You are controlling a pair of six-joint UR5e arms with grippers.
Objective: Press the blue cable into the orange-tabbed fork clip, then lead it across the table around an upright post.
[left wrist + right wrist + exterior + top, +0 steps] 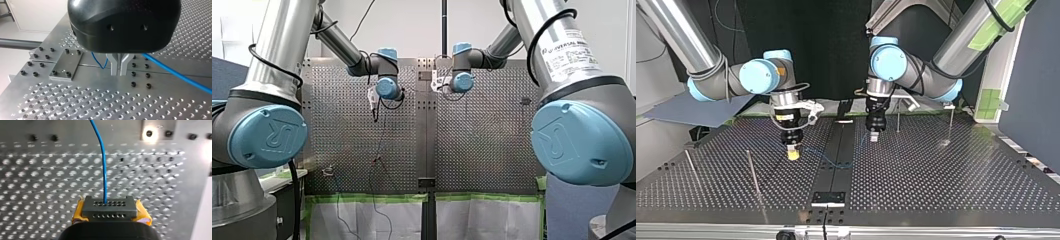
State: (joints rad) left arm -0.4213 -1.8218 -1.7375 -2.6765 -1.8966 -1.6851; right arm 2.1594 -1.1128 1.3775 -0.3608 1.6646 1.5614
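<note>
Nearest the left wrist camera, the left gripper (117, 73) was seen under its black housing. Its metal fingers (113, 67) were nearly closed with a narrow gap showing, tips just above the perforated table (75, 100). The blue cable (175, 72) was seen behind the fingers: a small loop on one side, a straight run leaving on the other, lifted off the surface. Whether the cable was actually clamped there could not be told from that view. A bolted plate (65, 65) was noted beside the gripper, with black screw heads along the seam.

Right wrist view: the right gripper (110, 208) was closed on the cable. Yellow pads (78, 213) showed either side of a grey drilled finger block (110, 213). The cable came out at the block and ran straight ahead over the table toward a row of screws.

Top view: both grippers were pointed down near the table's middle. The right gripper was at the view's left of the dark centre strip (836, 150); the left gripper was at its right and further back. The cable was strung between them, sagging across the strip in a shallow V. Thin upright posts (754, 172) were noted: two at the view's left, nearer the camera than the right gripper, and two at the view's right behind the left gripper. All four were well apart from the cable.

Front view: both grippers were seen over the far half of the table, one either side of the centre seam.
</note>
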